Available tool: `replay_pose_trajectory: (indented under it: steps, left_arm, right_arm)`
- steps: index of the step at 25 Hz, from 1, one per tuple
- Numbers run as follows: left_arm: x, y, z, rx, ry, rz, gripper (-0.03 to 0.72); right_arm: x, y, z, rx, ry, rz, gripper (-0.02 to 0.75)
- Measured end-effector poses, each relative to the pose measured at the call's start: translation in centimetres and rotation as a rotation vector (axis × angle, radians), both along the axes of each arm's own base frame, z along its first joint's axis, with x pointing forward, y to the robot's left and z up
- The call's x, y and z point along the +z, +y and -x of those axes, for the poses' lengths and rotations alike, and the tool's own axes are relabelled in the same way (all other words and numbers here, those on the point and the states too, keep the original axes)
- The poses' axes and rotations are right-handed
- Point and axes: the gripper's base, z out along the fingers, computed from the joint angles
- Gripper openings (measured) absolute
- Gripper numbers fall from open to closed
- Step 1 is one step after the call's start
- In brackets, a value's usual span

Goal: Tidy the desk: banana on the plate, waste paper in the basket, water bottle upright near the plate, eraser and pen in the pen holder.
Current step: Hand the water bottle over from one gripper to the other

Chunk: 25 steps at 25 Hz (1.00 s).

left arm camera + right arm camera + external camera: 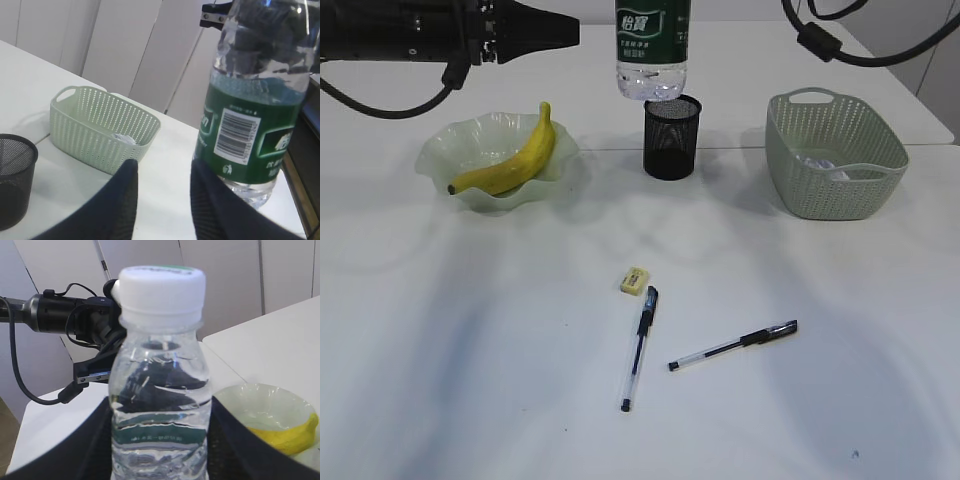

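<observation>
Exterior view has the water bottle [652, 50] hanging upright in the air above the pen holder [672, 137], its top cut off by the frame; in the right wrist view the right gripper [160, 440] has its jaws clamped on the bottle's body, cap up; in the left wrist view the left gripper [161, 200] stands just beside the label with its jaws parted and nothing between them. The bottle looks part full, so I judge it light but sloshing, its thin wall smooth and likely to dent; the labelled middle seems the safest hold. The banana [510, 160] lies in the plate [440, 150]; crumpled paper sits in the basket [835, 155]; the eraser [634, 280] and two pens [640, 347] lie on the plain white table [470, 380]; pale wall panels stand behind.
</observation>
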Motion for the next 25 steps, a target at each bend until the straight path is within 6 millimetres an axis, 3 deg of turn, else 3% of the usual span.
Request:
replay_pose_trajectory:
  steps: [14,17,22,25]
  left_arm:
    - [0.1,0.0,0.0,0.005,0.051,0.013,0.264]
    - [0.1,0.0,0.0,0.006,0.053,0.016,0.338]
    - [0.1,-1.3,0.4,-0.023,0.054,0.018,0.524]
    - [0.1,-2.0,0.7,-0.039,0.054,0.018,0.564]
  right_arm:
    - [-0.2,0.3,-0.1,0.001,-0.01,0.004,0.359]
    - [-0.2,0.3,-0.1,0.002,-0.012,0.005,0.359]
    - [-0.2,0.3,-0.1,0.002,-0.012,0.005,0.359]
    - [-0.2,0.3,-0.1,0.002,-0.014,0.005,0.359]
